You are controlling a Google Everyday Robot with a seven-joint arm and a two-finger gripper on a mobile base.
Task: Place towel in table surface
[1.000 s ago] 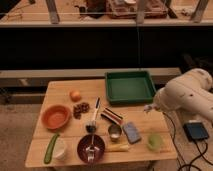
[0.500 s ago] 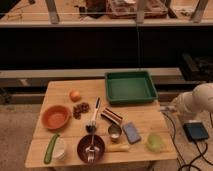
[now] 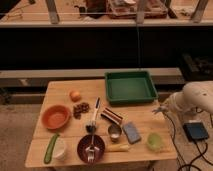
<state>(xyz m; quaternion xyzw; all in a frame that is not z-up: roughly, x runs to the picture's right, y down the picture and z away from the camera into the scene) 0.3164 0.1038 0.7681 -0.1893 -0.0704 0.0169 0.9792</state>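
My end effector [image 3: 159, 109] sits pinched together at the right edge of the bench [image 3: 145, 120]. I cannot spot the towel from here.

Towel [image 3: 158, 110]: not visible in the frame; contact with the wood cannot be determined.

Table surface [image 3: 61, 90]: light wooden rectangular top of pale planks, level, occupying the lower centre of the frame, long side running left to right.
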